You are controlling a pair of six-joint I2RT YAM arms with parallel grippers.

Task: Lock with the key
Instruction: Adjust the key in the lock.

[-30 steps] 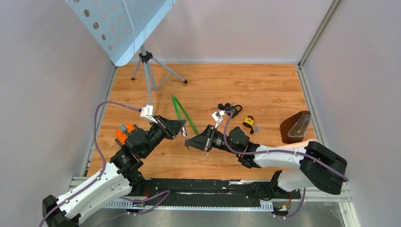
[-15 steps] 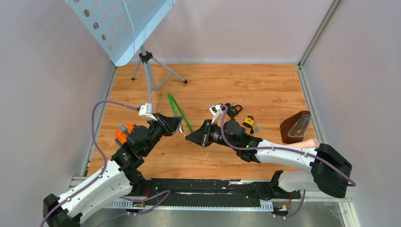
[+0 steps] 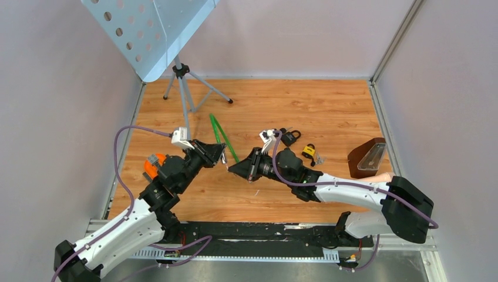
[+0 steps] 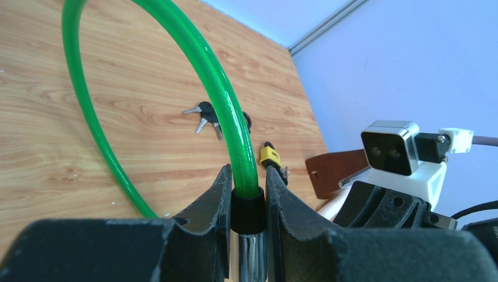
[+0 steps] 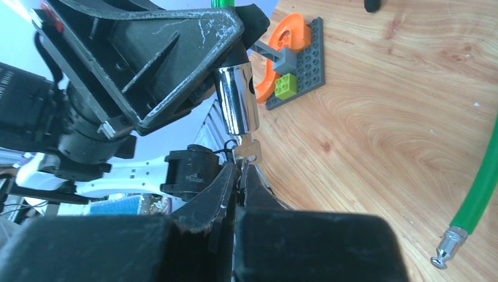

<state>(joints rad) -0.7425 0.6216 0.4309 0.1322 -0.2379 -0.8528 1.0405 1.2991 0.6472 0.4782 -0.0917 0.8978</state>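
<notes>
Two end effectors meet over the counter. The left end effector clamps the lock cylinder; the right end effector, pinched tight, holds the key at the cylinder's mouth. Beyond the cylinder, the green cable, padlocks, keys and a tripod stand are on the wood.

A bright green cable is seen ending in a black collar and a chrome lock barrel, beneath which a silver key is shown. The left tool and right tool are coloured black. The table is patterned in orange-brown wood grain. A yellow padlock, a black padlock, a dark grey baseplate with orange and lime-green bricks, and a pale blue perforated stand are seen.
</notes>
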